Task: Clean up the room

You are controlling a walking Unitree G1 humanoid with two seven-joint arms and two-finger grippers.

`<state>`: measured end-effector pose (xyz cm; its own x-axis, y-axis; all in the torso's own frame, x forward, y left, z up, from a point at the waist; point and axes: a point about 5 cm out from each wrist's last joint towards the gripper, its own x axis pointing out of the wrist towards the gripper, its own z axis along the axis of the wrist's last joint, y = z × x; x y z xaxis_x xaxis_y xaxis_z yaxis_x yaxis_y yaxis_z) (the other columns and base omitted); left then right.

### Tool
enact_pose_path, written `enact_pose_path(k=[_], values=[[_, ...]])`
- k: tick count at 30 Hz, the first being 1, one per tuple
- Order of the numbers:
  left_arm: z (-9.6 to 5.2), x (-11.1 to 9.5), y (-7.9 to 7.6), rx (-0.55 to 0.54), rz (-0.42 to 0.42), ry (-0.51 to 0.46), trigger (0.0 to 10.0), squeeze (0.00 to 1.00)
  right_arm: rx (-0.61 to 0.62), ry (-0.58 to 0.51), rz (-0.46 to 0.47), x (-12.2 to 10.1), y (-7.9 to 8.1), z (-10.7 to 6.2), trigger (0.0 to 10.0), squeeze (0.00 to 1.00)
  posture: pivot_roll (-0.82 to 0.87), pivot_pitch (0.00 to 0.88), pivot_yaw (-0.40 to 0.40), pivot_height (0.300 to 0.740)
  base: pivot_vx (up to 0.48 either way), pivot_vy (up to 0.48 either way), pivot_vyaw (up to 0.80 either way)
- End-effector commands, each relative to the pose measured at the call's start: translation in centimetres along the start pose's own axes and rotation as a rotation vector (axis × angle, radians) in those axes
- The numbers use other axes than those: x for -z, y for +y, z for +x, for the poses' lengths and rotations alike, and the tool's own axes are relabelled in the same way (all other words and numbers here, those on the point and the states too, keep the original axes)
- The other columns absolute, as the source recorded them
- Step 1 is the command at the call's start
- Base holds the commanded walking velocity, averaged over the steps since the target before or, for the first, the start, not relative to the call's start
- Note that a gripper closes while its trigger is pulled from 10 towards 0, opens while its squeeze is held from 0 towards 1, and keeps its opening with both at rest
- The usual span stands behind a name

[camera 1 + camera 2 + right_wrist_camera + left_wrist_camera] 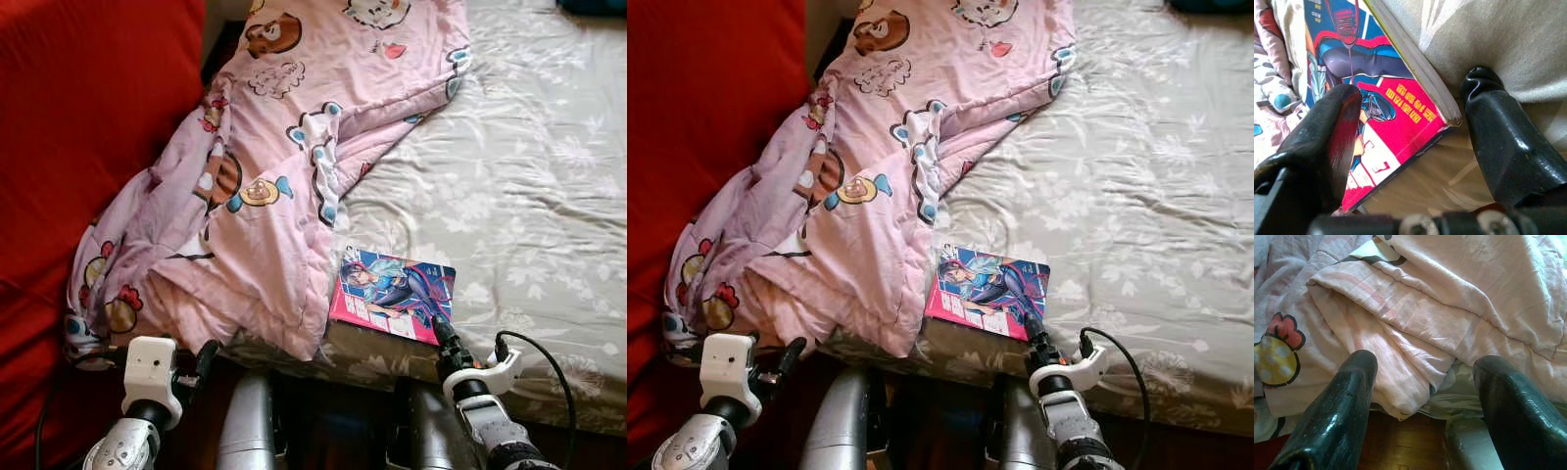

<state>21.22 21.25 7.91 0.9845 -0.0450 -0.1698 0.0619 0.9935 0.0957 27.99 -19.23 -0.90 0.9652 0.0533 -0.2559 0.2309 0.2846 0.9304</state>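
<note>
Early stage, judging by layout: book (393,294) lying flat on bed (529,196) near front edge, just beside rumpled pink blanket (265,176); nothing tidied yet. Long axis running across the bed, slightly skewed. Right gripper (1410,142) straddling the book's near corner, fingers apart, not clamping. Left gripper (1422,382) spread, facing blanket folds.

Pink cartoon-print blanket (274,176), grey leaf-patterned sheet (529,176), red-and-blue book (394,294) (comic-style cover).

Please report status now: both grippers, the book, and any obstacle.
Right gripper open, straddling comic book corner at bed edge. Left gripper open, facing pink blanket. Blanket touches book's left edge.
</note>
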Motion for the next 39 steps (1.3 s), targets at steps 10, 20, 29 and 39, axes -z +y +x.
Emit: enact_pose_path(k=[10,20,29,39], values=[[-0.8,0.2,0.6,-0.028,0.008,0.032,10.0,0.00,-0.013,0.175,0.000,3.7,0.2,0.0,10.0,0.00,0.26,0.360,0.083,0.600,0.000,0.000,0.00],[-0.7,0.1,0.5,-0.034,0.013,0.029,10.0,0.00,-0.053,0.200,-0.008,4.1,0.7,0.2,8.2,0.00,0.25,0.349,0.074,0.600,0.000,0.000,0.00],[-0.4,0.2,0.2,-0.031,0.011,0.026,10.0,0.00,-0.059,0.203,-0.021,3.9,0.4,-0.1,0.0,0.00,0.24,0.338,0.069,0.600,0.000,0.000,0.00],[0.0,0.3,0.1,-0.030,0.011,0.023,10.0,0.00,-0.061,0.210,-0.023,4.2,0.4,-0.1,0.0,0.00,0.24,0.329,0.068,0.600,0.000,0.000,0.00]])
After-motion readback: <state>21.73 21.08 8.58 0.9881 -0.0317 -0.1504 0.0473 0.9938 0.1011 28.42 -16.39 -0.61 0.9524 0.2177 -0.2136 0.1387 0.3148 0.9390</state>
